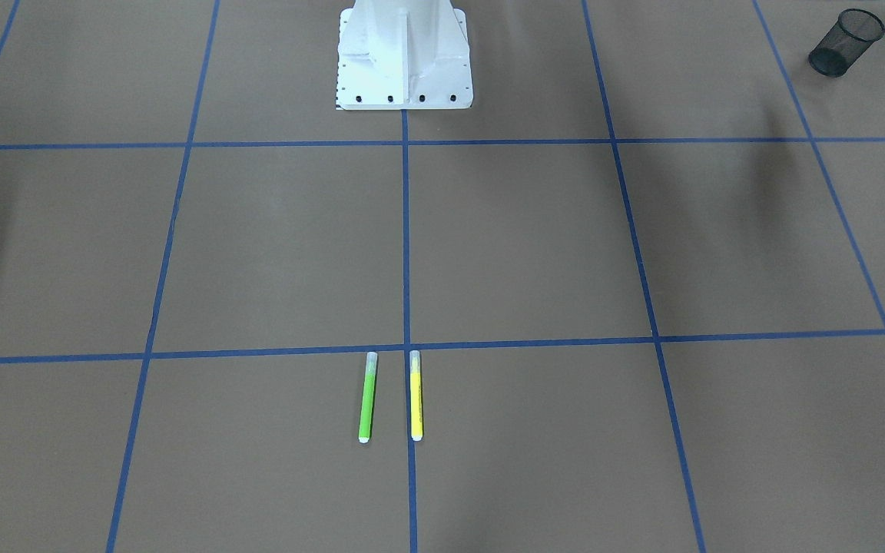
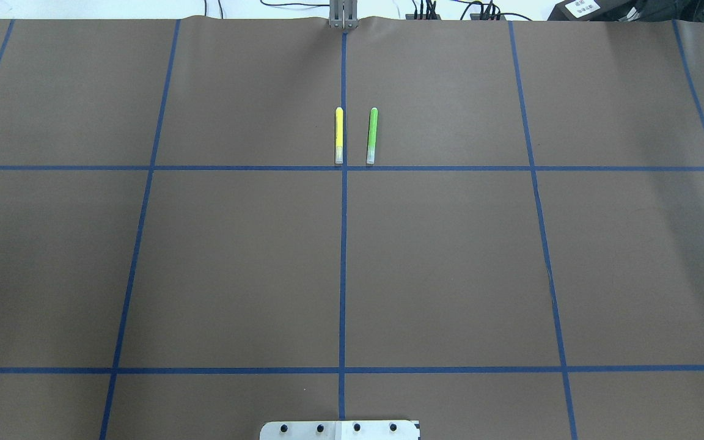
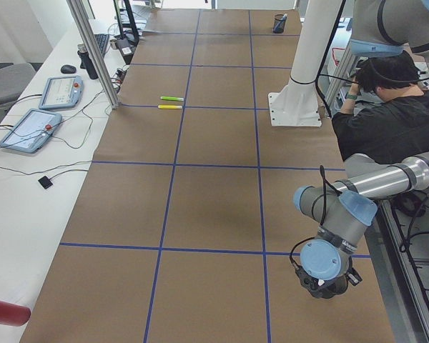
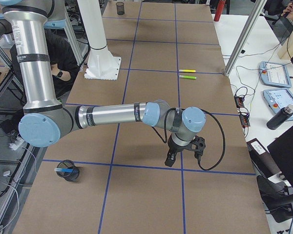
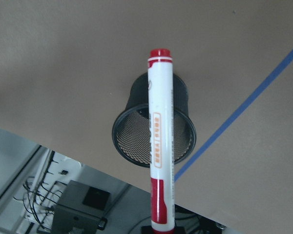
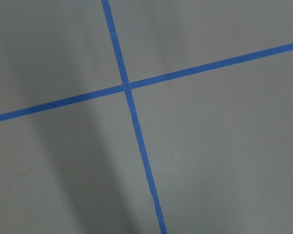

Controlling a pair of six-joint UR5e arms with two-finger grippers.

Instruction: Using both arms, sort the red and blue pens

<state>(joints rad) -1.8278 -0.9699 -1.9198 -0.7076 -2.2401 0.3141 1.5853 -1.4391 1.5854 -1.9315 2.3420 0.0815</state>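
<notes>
Above the cup (image 5: 129,141), the left pincer (image 5: 158,229) grasps the red pen (image 5: 159,122), its length pointing at the mouth; right pincer (image 4: 172,158): open and empty.

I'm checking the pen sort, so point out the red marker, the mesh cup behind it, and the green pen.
red marker (image 5: 159,146), left wrist view, white barrel.
mesh cup (image 5: 132,139), left wrist view, inner mesh wall.
green pen (image 1: 367,399), front-facing view, middle of green body.

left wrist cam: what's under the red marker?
A black mesh cup, mouth up, on the brown table. Its visible interior looks empty; the red marker covers a strip through the middle, so that part can't be checked.
</notes>
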